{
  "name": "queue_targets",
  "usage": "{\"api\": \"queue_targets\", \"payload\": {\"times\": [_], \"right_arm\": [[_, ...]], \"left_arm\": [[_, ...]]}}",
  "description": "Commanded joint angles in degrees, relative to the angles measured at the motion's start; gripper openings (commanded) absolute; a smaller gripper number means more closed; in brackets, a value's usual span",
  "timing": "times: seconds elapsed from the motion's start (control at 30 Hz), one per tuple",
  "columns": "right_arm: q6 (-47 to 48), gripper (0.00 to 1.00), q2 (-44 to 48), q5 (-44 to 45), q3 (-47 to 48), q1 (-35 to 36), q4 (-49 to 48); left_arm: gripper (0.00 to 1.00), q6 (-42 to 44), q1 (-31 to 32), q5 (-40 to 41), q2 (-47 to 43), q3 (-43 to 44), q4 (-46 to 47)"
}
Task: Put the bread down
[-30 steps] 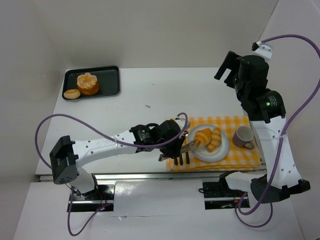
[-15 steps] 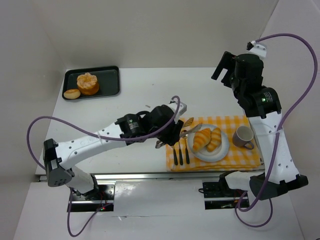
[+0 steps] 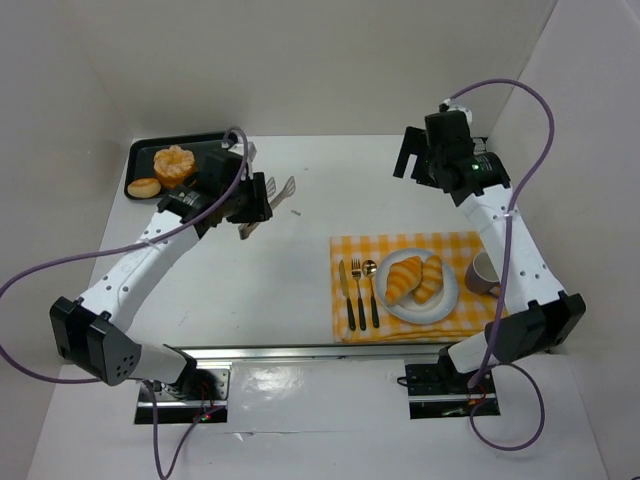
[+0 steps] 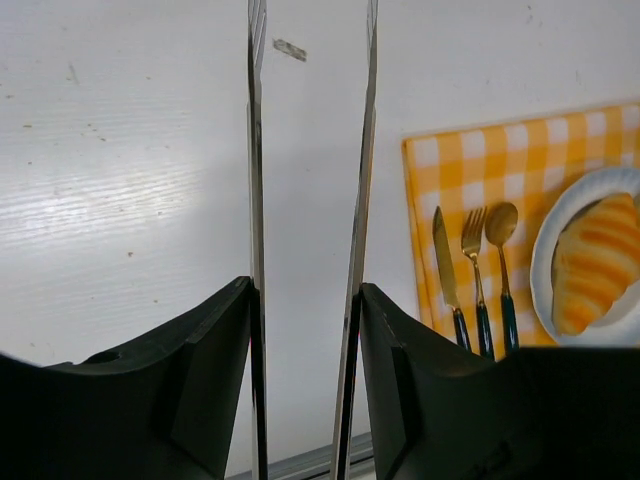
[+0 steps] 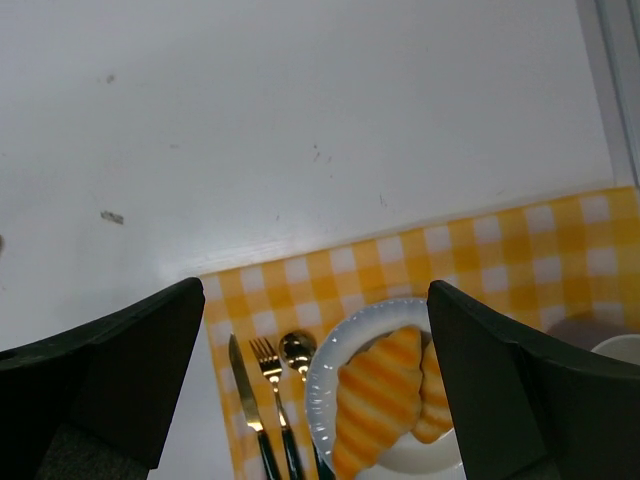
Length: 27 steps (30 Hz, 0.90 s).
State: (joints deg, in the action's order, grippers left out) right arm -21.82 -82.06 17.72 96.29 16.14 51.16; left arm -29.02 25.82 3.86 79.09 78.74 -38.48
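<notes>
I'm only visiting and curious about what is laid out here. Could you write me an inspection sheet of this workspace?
Surface: white table, lightly marked.
Job's things: pastry and bun on black tray; two croissants on plate; tongs.
Clutter: checked placemat, cutlery, mug; small speck.
Fingers: left fingers closed on the tongs beside the tray; right fingers open, empty, above the table.
Cables: purple cables loop from both arms.
Surroundings: white walls.

Two golden, striped croissants [image 3: 403, 275] are lying side by side and touching on the white plate [image 3: 425, 316], the bigger one on the left. A round orange pastry [image 3: 176, 167] and a small pale bun [image 3: 144, 187] are sitting together in the black tray [image 3: 222, 150].
</notes>
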Motion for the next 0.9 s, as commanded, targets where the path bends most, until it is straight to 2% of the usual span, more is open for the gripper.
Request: {"api": "queue_targets", "payload": {"times": [0.0, 0.17, 0.3, 0.87], "right_arm": [[-0.76, 1.0, -1.52, -1.54, -2.67, 0.21, 1.75], [-0.76, 1.0, -3.36, -1.54, -7.25, 0.21, -0.44], [-1.29, 1.0, -5.56, -1.02, -8.75, 0.21, -0.97], [-1.29, 1.0, -9.34, 0.13, -8.93, 0.21, -2.64]], "left_arm": [[0.58, -0.87, -4.02, -2.1, -0.87, 1.94, 2.27], [0.58, 0.18, -11.22, -2.1, 1.94, 3.26, 2.27], [0.58, 0.71, -13.95, -3.24, 2.47, 3.79, 2.8], [0.56, 2.3, -15.01, -5.26, 3.62, 4.84, 4.38]]}}
